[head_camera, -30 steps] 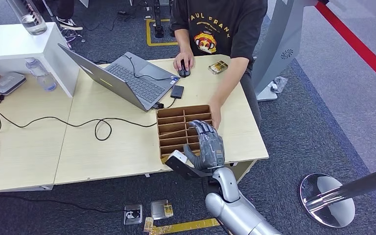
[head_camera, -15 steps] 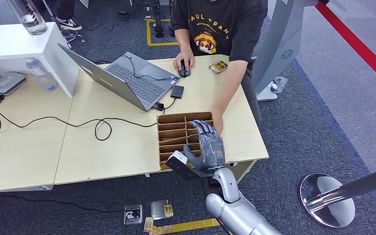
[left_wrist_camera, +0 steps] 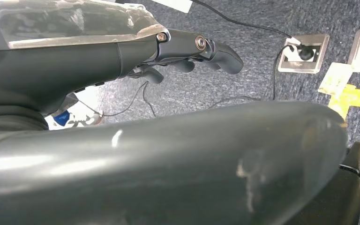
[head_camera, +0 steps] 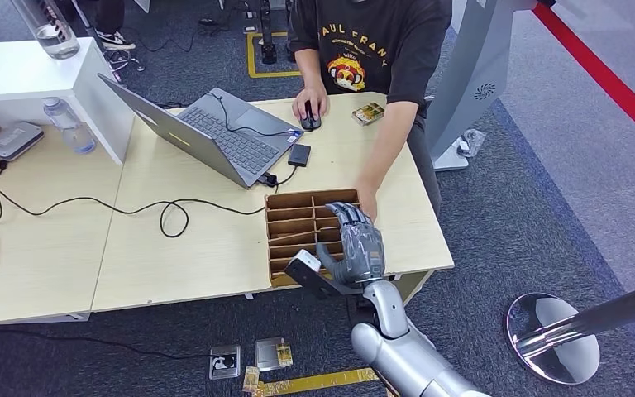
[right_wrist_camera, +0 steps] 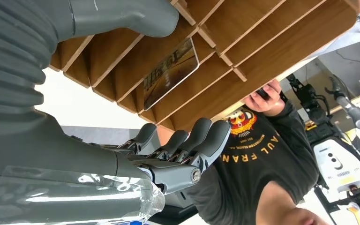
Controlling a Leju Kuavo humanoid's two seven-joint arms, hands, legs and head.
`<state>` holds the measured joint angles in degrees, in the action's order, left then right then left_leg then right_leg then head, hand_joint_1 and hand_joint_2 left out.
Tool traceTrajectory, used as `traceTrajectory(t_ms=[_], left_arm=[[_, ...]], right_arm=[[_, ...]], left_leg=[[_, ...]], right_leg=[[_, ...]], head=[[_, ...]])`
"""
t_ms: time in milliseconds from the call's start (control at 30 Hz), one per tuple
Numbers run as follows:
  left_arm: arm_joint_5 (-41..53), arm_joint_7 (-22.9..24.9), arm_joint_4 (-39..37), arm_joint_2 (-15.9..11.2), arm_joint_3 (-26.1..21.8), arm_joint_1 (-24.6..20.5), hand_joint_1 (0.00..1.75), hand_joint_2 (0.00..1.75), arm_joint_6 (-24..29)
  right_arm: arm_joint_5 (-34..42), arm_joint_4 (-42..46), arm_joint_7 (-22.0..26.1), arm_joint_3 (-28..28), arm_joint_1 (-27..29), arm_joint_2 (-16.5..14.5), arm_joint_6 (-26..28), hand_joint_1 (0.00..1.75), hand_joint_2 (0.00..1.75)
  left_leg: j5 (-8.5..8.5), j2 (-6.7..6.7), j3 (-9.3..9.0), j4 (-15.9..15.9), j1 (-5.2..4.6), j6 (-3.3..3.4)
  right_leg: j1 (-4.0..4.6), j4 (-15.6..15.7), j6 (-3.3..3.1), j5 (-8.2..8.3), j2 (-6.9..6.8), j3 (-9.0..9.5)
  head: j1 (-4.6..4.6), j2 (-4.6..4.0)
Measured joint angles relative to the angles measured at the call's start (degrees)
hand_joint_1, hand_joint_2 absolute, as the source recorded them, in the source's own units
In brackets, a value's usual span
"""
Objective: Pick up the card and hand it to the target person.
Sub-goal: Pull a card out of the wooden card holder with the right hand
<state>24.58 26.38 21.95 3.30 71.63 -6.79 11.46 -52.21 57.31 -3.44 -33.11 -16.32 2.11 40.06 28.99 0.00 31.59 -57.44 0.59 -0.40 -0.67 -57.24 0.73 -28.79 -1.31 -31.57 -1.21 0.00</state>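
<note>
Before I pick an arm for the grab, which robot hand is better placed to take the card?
Right. The right robot hand hovers open over the wooden organizer, where the card lies in a slot. The left robot hand hangs over the floor.

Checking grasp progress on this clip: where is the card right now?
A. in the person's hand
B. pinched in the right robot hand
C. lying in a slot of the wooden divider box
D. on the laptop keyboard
C: the right wrist view shows the card lying in a slot of the wooden divider box, with the right robot hand open beside it.
</note>
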Motion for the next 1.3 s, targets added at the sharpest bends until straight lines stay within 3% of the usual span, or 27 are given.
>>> traceTrajectory(t_ms=[200,367,433,767,1067,1300], left_arm=[[-0.37,-0.02,-0.05,0.00,0.00,0.00,0.00,0.00,0.03],[-0.71,-0.07,-0.08,0.00,0.00,0.01,0.00,0.00,0.07],[-0.85,-0.09,-0.11,0.00,0.00,0.02,0.00,0.00,0.12],[-0.98,-0.09,-0.18,0.00,0.00,0.02,0.00,0.00,0.52],[-0.82,-0.04,-0.18,0.00,0.00,0.01,0.00,0.00,0.54],[-0.80,0.00,-0.20,0.00,0.00,0.01,0.00,0.00,0.62]], right_arm=[[-0.15,-1.13,0.01,0.11,-1.26,0.43,0.00,0.73,1.75],[-0.79,-2.66,0.17,0.17,-2.20,0.58,0.00,1.60,1.75],[-1.13,-3.30,0.21,0.17,-2.46,0.62,0.00,1.74,1.75],[-3.72,-5.68,-0.12,0.52,-3.67,0.68,0.00,1.47,1.75],[-6.69,-6.38,0.47,1.39,-3.77,0.67,0.00,1.64,1.75],[-9.71,-1.66,4.84,4.18,-0.95,0.03,0.05,1.59,1.75]], left_leg=[[0.00,0.00,-0.01,0.00,0.00,0.00],[0.00,0.00,0.00,0.00,0.00,0.00],[0.00,0.00,0.00,0.00,0.00,0.00],[0.00,0.00,-0.02,0.00,0.00,0.00],[0.00,0.00,-0.02,0.00,0.00,0.00],[0.00,0.00,0.00,0.00,0.00,0.00]], right_leg=[[0.00,0.00,0.00,0.00,0.00,0.00],[0.00,0.00,0.00,0.00,0.00,0.00],[0.00,0.00,0.00,0.00,0.00,0.00],[0.00,0.00,0.00,0.00,-0.01,0.01],[0.00,0.01,0.00,0.00,-0.01,0.01],[0.00,0.00,0.00,0.00,0.00,0.00]], head=[[0.00,0.00],[-0.01,0.00],[0.00,0.00],[0.01,0.00],[0.00,0.00],[0.00,0.00]])
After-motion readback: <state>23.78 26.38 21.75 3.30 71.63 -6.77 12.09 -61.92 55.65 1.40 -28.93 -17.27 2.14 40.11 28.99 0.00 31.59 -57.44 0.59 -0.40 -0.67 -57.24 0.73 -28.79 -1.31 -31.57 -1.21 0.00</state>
